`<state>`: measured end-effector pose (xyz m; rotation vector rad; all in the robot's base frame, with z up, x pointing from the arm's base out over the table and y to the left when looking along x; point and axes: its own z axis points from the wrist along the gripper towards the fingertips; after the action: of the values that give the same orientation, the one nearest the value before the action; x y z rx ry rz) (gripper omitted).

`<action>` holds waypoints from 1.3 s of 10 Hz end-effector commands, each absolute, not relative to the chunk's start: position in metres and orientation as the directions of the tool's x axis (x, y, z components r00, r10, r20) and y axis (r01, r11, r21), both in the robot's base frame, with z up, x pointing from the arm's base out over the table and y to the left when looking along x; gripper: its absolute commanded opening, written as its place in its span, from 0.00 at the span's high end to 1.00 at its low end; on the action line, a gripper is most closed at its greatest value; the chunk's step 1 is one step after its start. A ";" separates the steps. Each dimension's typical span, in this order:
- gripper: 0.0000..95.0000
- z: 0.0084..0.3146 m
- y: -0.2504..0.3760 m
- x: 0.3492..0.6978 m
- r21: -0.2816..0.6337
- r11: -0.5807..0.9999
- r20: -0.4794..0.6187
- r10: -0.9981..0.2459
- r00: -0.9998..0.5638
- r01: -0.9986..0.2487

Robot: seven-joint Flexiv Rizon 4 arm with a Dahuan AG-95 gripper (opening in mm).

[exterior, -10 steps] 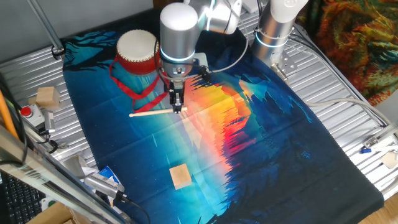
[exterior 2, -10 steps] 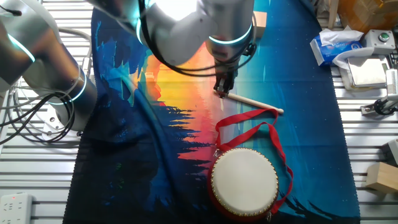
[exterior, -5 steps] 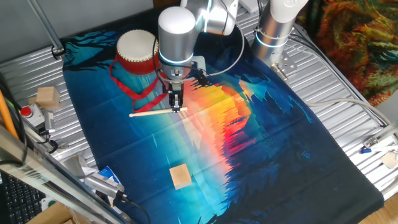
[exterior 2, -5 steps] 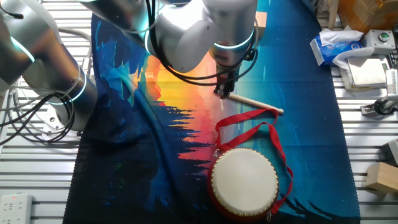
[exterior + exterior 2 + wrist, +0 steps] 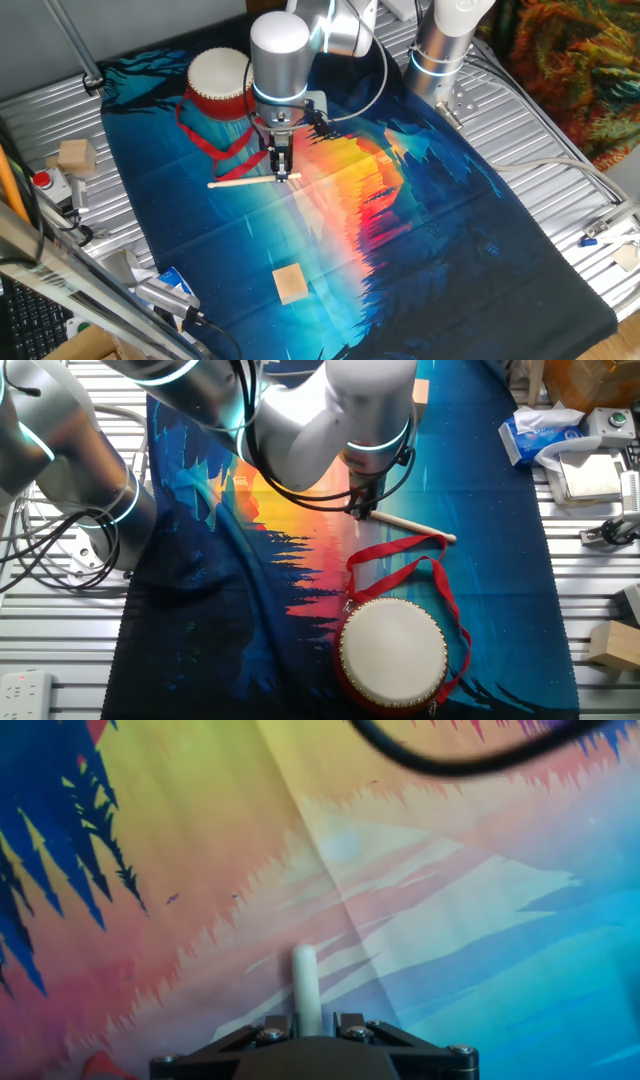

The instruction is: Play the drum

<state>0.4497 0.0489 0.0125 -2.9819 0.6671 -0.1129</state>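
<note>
The drum [image 5: 220, 80] has red sides and a cream head and stands at the far left of the cloth; it also shows in the other fixed view [image 5: 393, 650]. Its red ribbon strap [image 5: 410, 560] lies loose on the cloth towards the stick. A pale wooden drumstick [image 5: 240, 181] lies low over the cloth in front of the drum, and shows in the other fixed view [image 5: 410, 525]. My gripper [image 5: 281, 176] is shut on one end of the stick. In the hand view the stick [image 5: 304, 982] pokes out between the jaws of the gripper [image 5: 304, 1020].
A small tan wooden block [image 5: 290, 283] lies on the cloth near the front. Another block [image 5: 75, 155] sits on the metal table at the left. A second arm's base [image 5: 440, 50] stands at the back. Boxes and a tissue pack [image 5: 540, 430] lie beside the cloth.
The arm's wrist has moved down slightly. The gripper stays shut on the stick's end, and the stick lies about where it was.
</note>
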 end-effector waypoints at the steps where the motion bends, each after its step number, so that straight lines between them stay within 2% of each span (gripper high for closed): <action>1: 0.80 0.010 0.048 0.450 -0.099 -0.890 0.052 -0.452 0.890 -0.446; 2: 1.00 0.010 0.048 0.450 -0.101 -0.883 0.051 -0.464 0.884 -0.458; 6: 1.00 0.009 0.049 0.450 -0.110 -0.858 0.049 -0.509 0.859 -0.502; 10: 1.00 0.021 0.049 0.454 -0.167 -0.819 0.025 -0.560 0.828 -0.549; 13: 1.00 0.035 0.051 0.459 -0.166 -0.805 0.027 -0.581 0.813 -0.570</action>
<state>0.4652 0.0544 0.0200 -2.8362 0.9048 -0.1206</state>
